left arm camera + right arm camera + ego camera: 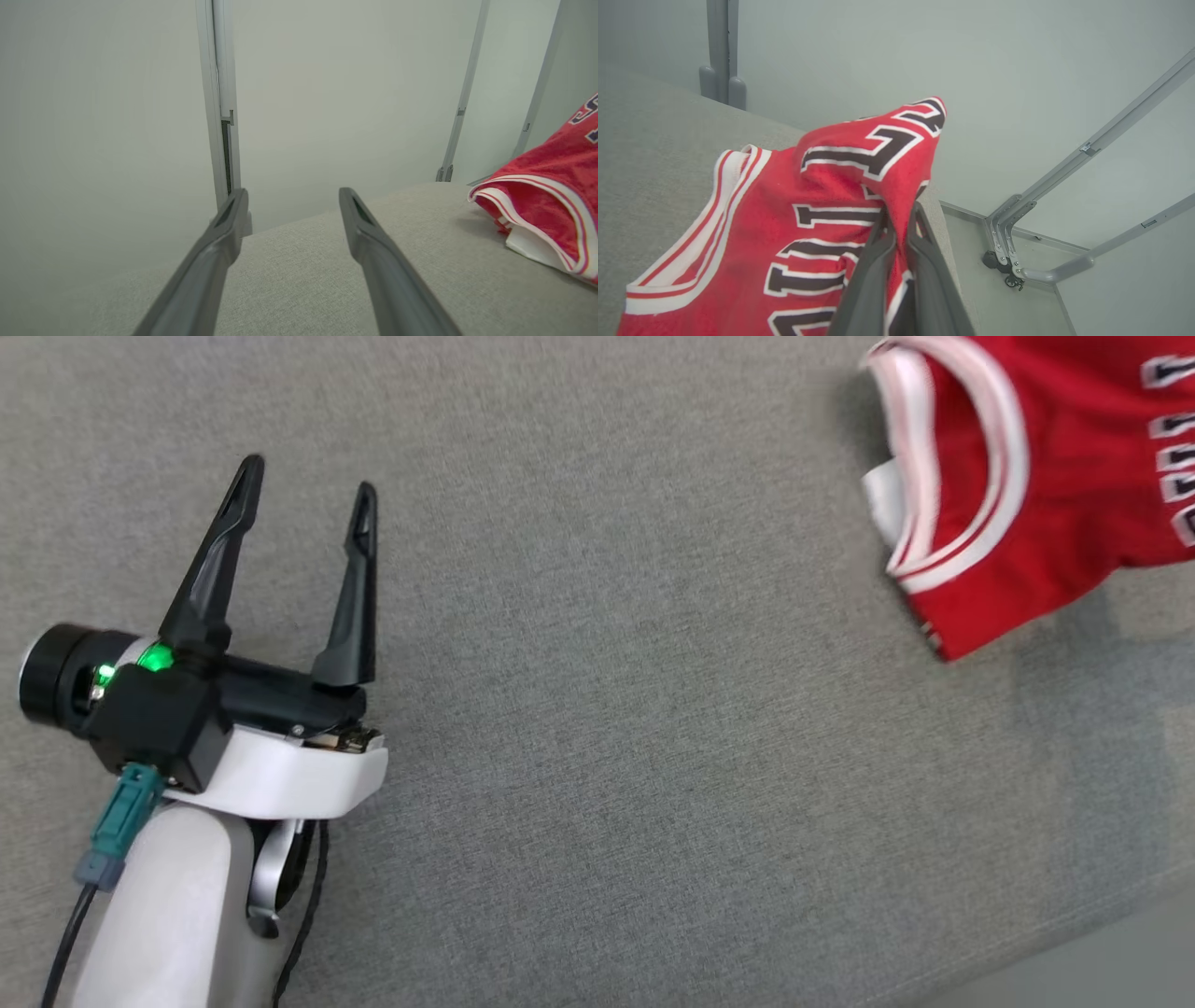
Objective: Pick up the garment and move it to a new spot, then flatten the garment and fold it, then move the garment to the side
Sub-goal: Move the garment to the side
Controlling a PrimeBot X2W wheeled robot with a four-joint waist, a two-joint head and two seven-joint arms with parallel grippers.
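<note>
**Grey table, jersey pinched at the far right: a carry in hand**

Table [597,756] is covered in grey woven cloth. Behind it are a pale wall [93,93] and a grey post [219,93].

Jersey [1055,495] sits at the upper right of the head view and runs off the frame. In the right wrist view it lies close to the table's edge.

Right end effector [900,217] is closed on a pinch of red cloth, which rises to a peak above the fingers. The rest of the jersey drapes down to the table.

Left end effector [309,476] is at the left of the head view. It is open and empty, well apart from the jersey.

**Progress, as I judge it**
- A move is under way: the jersey is gripped and partly lifted.
- The jersey looks layered and bunched, not spread flat.
- I cannot tell whether this is the first pick-up or the last shift aside.
- If it is the first, flattening, folding and setting aside all remain.

**Look of the jersey**
- Red knit, soft and limp.
- White bands with thin red stripes edge the openings.
- Dark block lettering is outlined in white and creased across the fold.
- A white inner patch [882,490] shows at the left opening.
</note>
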